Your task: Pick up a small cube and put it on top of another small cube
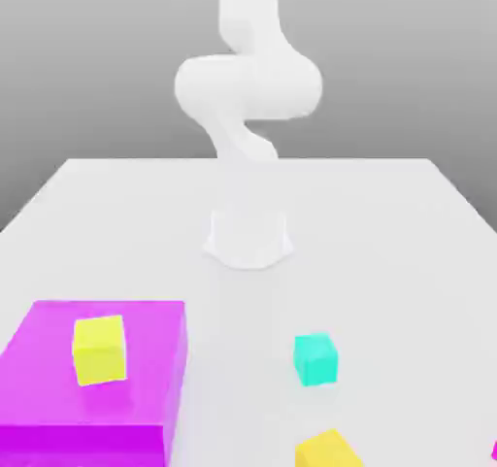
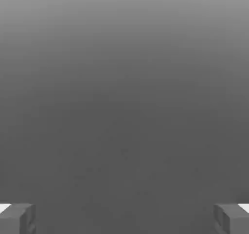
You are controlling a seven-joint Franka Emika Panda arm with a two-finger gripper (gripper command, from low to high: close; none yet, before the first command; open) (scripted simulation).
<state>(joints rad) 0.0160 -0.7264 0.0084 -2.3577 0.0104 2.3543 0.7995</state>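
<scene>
Centrally in the exterior view, the white arm (image 1: 248,86) rises from its round base (image 1: 248,237) on the white surface (image 1: 388,222), bending in the upper middle of the frame against a grey backdrop. At the lower left lies a large flat magenta block (image 1: 58,387), and a yellow cube (image 1: 99,350) sits on top of it, toward the block's middle. The small cyan cube (image 1: 315,359) rests on the bare surface at the lower right of centre, well apart from the magenta block. Below it, at the bottom edge, a second yellow cube (image 1: 329,450) is partly cut off by the frame, near the cyan one but not touching it. A sliver of magenta (image 1: 494,450) shows at the bottom right corner.

Next, the hand view looks onto a plain grey field. The pincer (image 2: 124,218) stands wide open and holds nothing: one grey fingertip (image 2: 17,218) sits in the lower left corner and the other in the lower right corner, with only empty grey between them.
</scene>
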